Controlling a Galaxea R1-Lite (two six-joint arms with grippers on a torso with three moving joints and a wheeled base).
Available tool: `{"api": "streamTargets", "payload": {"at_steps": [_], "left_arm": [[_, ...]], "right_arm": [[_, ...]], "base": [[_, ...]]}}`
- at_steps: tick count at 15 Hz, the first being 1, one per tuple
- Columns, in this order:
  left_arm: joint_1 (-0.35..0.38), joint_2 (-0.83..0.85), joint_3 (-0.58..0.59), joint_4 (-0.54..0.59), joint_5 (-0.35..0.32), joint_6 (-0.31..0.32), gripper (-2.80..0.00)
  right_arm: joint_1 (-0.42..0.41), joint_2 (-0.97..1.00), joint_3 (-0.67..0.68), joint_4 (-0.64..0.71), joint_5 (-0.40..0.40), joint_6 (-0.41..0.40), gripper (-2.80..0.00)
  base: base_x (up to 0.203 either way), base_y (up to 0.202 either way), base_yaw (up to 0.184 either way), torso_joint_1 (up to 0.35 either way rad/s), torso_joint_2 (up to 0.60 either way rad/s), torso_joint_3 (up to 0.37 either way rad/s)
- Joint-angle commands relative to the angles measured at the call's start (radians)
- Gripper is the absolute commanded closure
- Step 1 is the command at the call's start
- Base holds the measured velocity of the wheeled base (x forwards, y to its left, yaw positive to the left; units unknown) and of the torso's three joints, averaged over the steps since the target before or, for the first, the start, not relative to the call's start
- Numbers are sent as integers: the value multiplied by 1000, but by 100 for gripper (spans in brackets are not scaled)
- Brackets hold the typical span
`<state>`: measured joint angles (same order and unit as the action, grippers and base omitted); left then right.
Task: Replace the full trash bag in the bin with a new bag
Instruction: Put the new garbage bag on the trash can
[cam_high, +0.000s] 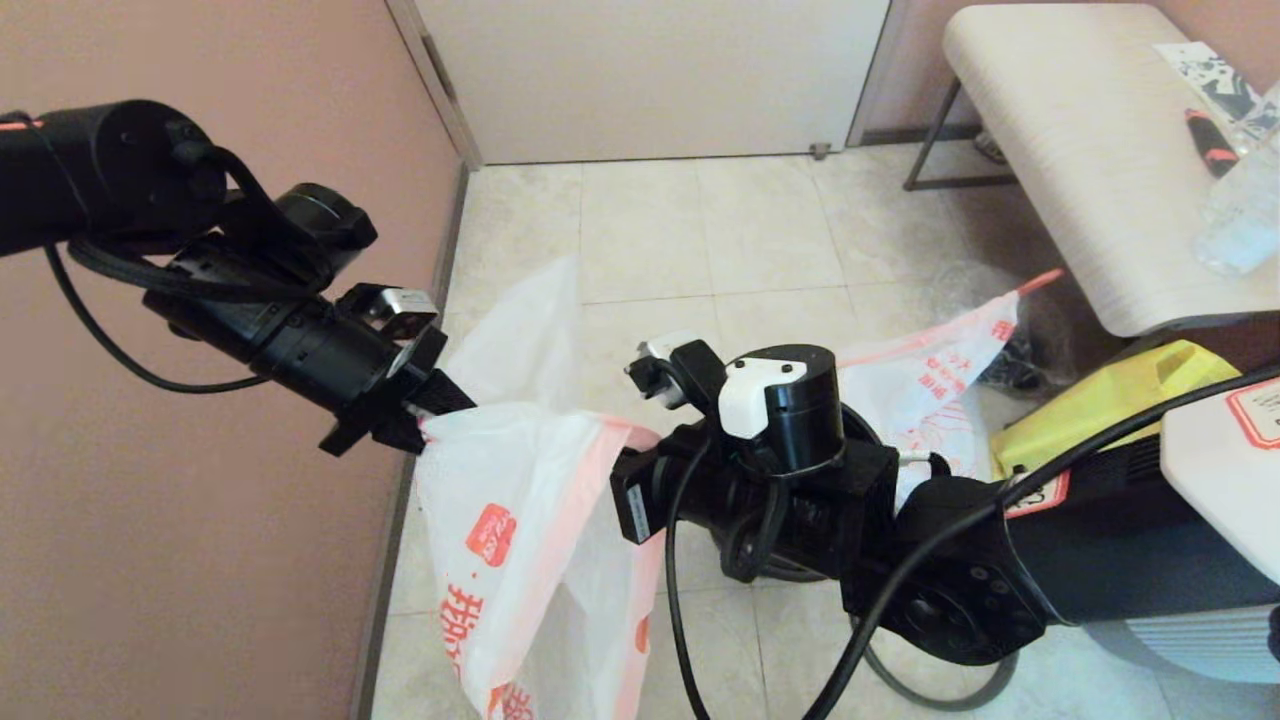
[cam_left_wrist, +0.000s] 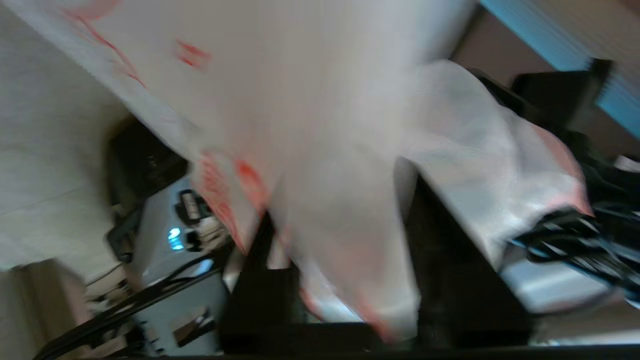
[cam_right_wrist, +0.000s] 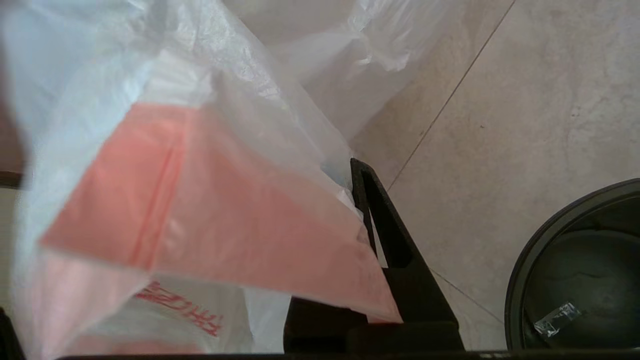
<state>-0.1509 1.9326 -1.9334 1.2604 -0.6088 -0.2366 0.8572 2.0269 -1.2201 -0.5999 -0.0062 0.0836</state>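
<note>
The new bag (cam_high: 520, 540), thin white plastic with orange-red print and a pink edge band, hangs in the air between my two grippers. My left gripper (cam_high: 425, 425) is at one corner of its mouth. In the left wrist view its jaws stand apart with the bag film (cam_left_wrist: 345, 150) lying between the fingers (cam_left_wrist: 450, 270). My right gripper (cam_right_wrist: 357, 170) is shut on the pink band (cam_right_wrist: 225, 215) at the other side. The bin (cam_right_wrist: 575, 280), black and round, stands on the floor beside the right gripper. Behind the right arm sits the full trash bag (cam_high: 930, 385), its orange tail sticking up.
A yellow tote (cam_high: 1100, 400) lies right of the full bag. A white bench (cam_high: 1080, 150) with a clear bottle (cam_high: 1240, 220) stands at the back right. A pink wall (cam_high: 200, 560) runs close along the left. Tiled floor (cam_high: 700, 230) stretches to the door.
</note>
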Motion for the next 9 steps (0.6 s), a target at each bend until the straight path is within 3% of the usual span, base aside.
{"api": "streamTargets", "payload": {"at_steps": [1, 6, 9], "left_arm": [[10, -19, 2, 7, -13, -3, -280], [99, -41, 6, -6, -130, -6, -280], [116, -41, 77, -9, -133, -2, -280]], "right_arm": [[0, -45, 10, 17, 1, 1, 0], [-9, -244, 56, 128, 5, 48, 0], [-56, -401, 71, 226, 28, 64, 0]], "base": [[0, 0, 0, 0, 0, 0], [0, 0, 0, 0, 0, 0], [0, 0, 0, 0, 0, 0]]}}
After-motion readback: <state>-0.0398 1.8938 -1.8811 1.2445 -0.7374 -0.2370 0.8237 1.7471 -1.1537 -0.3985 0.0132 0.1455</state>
